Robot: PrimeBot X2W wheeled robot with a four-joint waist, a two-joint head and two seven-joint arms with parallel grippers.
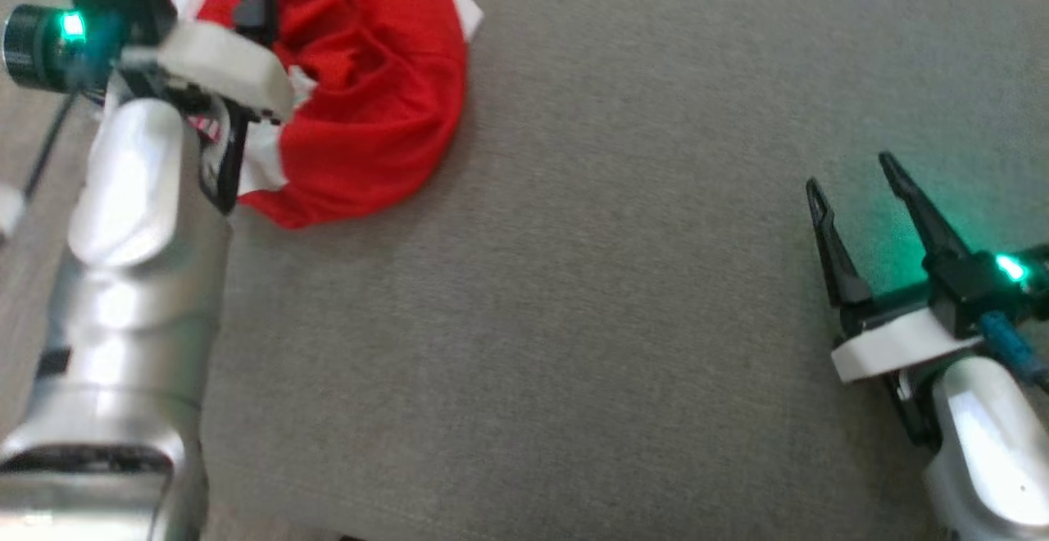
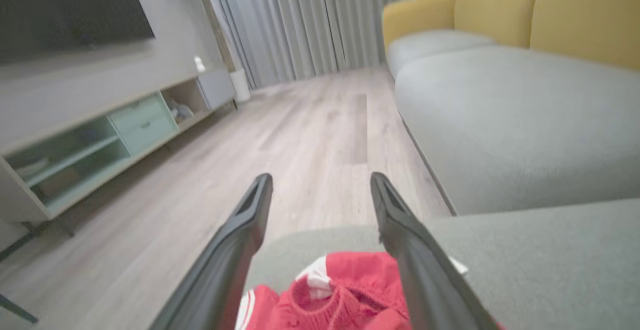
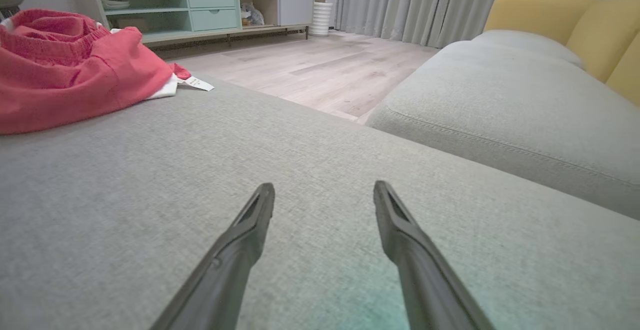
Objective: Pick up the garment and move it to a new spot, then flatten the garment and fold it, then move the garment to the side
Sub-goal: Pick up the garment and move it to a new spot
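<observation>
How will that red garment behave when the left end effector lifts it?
Likely floppy: the red garment lies crumpled in soft folds, so it should drape from a pinch. Probably light: thin cloth. Bunched layers below the open left end effector may lift unevenly.

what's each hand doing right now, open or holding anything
left hand: open, over the crumpled red and white fabric garment, nothing gripped
right hand: open, empty, above the grey fabric cushion
</observation>
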